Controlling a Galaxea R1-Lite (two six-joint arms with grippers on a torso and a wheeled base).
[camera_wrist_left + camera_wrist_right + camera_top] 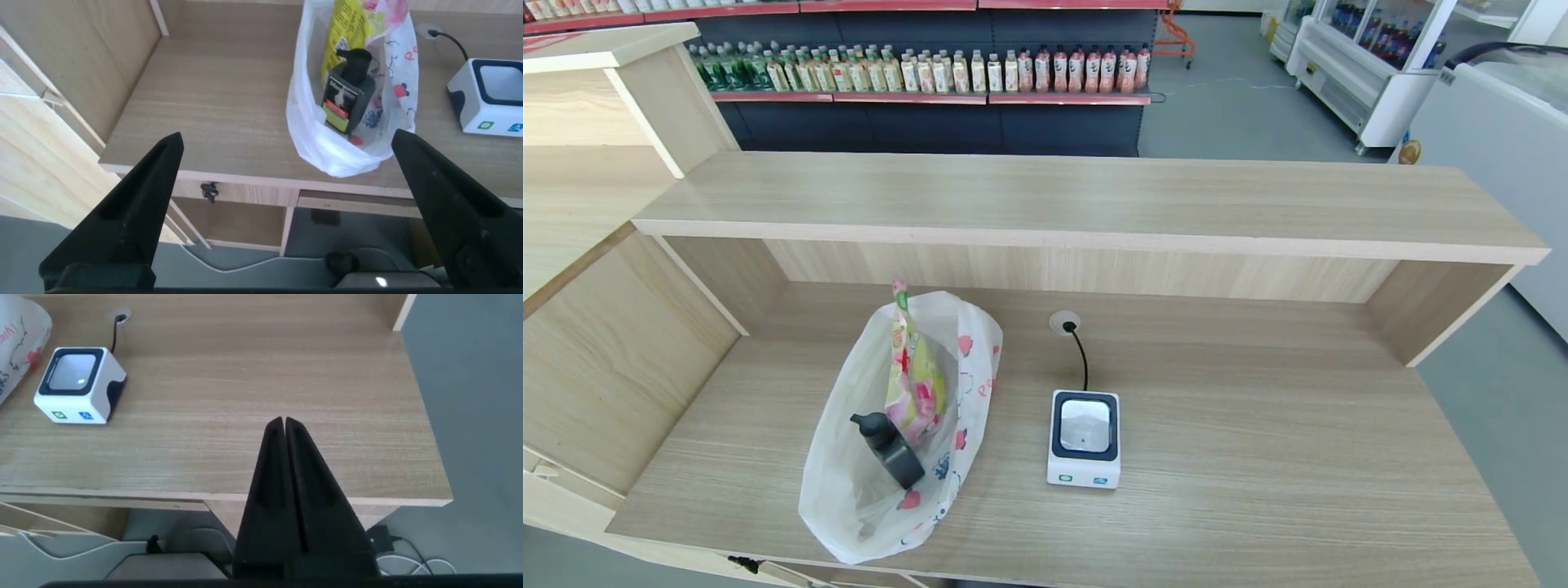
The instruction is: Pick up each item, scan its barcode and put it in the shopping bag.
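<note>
Bottle (894, 449) and glossy pouch (915, 384) in crinkled translucent shopping bag (837, 490)

Shelf bottles (931, 72) too small to tell apart, shopping bag (18, 345) cut off at edge

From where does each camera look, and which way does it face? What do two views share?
Head view: high up, facing forward and down onto the counter, shopping bag and scanner, store shelves beyond.
Left wrist view: on the left arm, off the counter's near edge, facing the shopping bag; the open left end effector frames it.
Right wrist view: on the right arm, facing the counter's right part; the shut right end effector points ahead.
Shared: all three show the scanner.
</note>
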